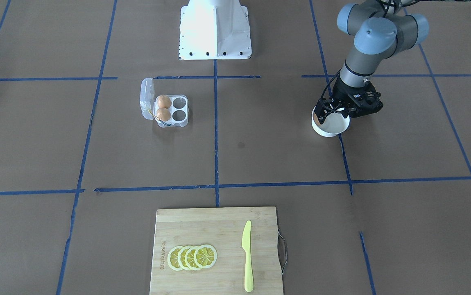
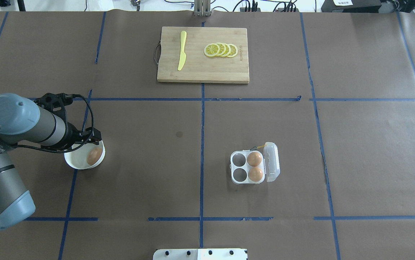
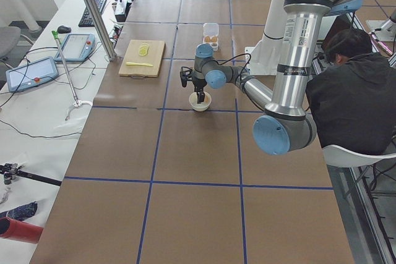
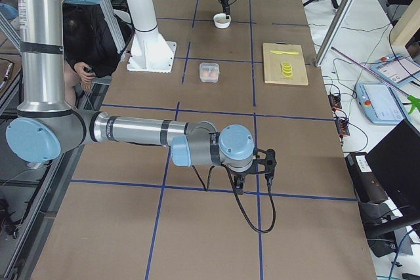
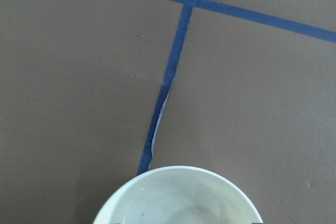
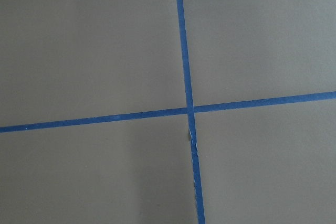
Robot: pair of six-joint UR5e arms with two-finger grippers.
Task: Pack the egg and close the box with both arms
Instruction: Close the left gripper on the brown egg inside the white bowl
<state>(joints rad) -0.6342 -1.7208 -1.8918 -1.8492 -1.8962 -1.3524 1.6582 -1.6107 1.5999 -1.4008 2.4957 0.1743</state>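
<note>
Front-facing view: the left gripper (image 1: 336, 111) hangs over the white bowl (image 1: 329, 131), its fingers apparently spread wide and holding nothing; the box (image 1: 184, 110) lies open, well apart, with 2 other eggs (image 1: 163, 101) in the cells by the lid and 2 cells free. Overhead view: the egg (image 2: 94, 156) lies in the bowl, beside the gripper, ungripped. Left side view: that gripper points down into the bowl. Right side view: the right gripper (image 4: 239, 185) hovers far from the box; its fingers are spread wide open. Wrist views: bowl rim; blue tape lines (image 6: 186, 109). Judged step: reaching for the egg; next, lower around it, close gently, carry it to a free cell.
</note>
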